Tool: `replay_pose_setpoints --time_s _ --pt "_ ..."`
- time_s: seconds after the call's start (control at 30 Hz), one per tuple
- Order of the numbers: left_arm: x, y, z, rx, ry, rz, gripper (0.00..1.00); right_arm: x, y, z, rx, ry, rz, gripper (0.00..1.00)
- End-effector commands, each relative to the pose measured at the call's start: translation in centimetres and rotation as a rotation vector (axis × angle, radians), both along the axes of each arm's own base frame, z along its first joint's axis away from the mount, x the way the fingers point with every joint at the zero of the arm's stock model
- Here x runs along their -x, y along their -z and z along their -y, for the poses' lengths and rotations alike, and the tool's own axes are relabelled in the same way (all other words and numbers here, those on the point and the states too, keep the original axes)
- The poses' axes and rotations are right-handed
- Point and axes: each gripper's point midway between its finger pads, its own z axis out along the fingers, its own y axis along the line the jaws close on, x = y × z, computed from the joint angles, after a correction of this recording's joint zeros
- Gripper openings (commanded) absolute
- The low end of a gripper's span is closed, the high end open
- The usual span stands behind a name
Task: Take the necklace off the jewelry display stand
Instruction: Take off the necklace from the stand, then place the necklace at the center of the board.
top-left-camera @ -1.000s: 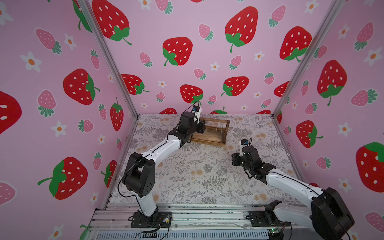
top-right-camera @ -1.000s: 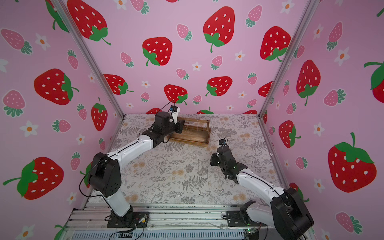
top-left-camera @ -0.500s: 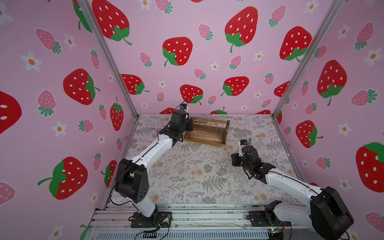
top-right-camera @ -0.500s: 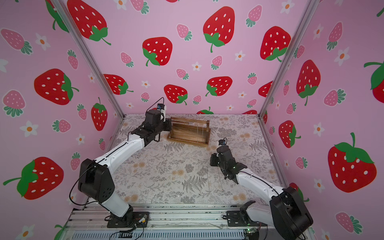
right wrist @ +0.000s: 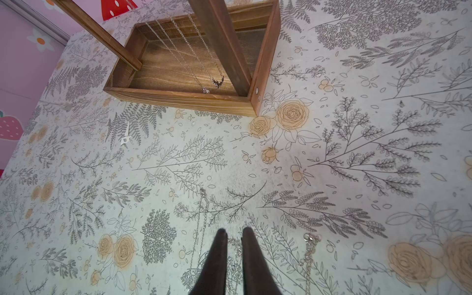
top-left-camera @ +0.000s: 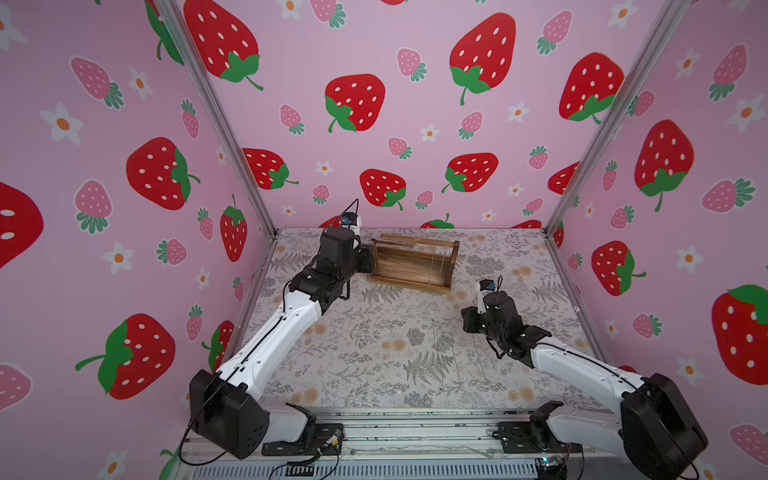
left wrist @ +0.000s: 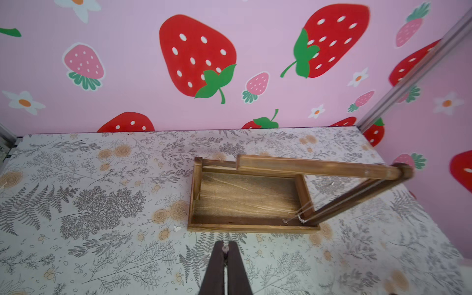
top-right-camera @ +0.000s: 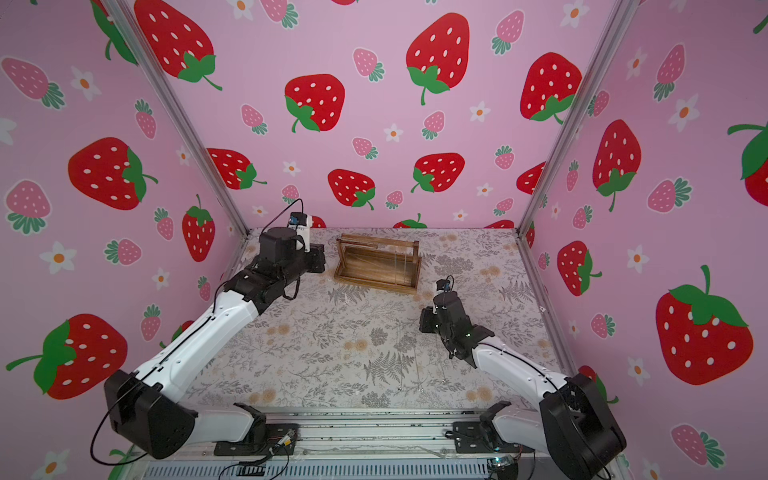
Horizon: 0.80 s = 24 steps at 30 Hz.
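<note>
The necklace (right wrist: 217, 83), hanging from the stand (right wrist: 178, 98) bar ahead of the narrowly parted right gripper (right wrist: 233, 232), likely handles as light, limp, slippery chain, best pinched above its pendant; the left gripper (left wrist: 225, 246) is closed.

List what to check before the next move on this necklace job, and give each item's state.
1. Left gripper shut, small silvery piece pinched at its tips: ok. Whether the piece is a necklace: cannot tell.
2. Left gripper apart from the jewelry display stand: ok.
3. Stand upright: ok.
4. Right gripper: jaws slightly apart, nothing gripped: ok.
5. Stand emptied: not ok, two chains hang on it.
</note>
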Motion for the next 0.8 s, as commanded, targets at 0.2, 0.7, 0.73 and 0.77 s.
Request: replay_pose_setpoints --time_s 0.2,0.7,0.73,0.77 --pt "12.0 -0.7 5.9 0.149 0.440 -0.142 0.00 0.2 0.6 -0.2 -0.007 -0.011 -0.026 0.15" --pt "23.2 3.4 13.1 0.150 0.838 -0.244 0.00 0.3 1.2 0.1 0.011 -0.003 -0.042 0.15" --pt "23.6 3.7 13.6 0.148 0.855 -0.249 0.00 0.3 1.1 0.1 0.009 -0.003 -0.039 0.15" --pt "24.0 3.9 14.1 0.142 0.870 -0.254 0.00 0.3 1.1 0.1 0.009 -0.003 -0.038 0.15"
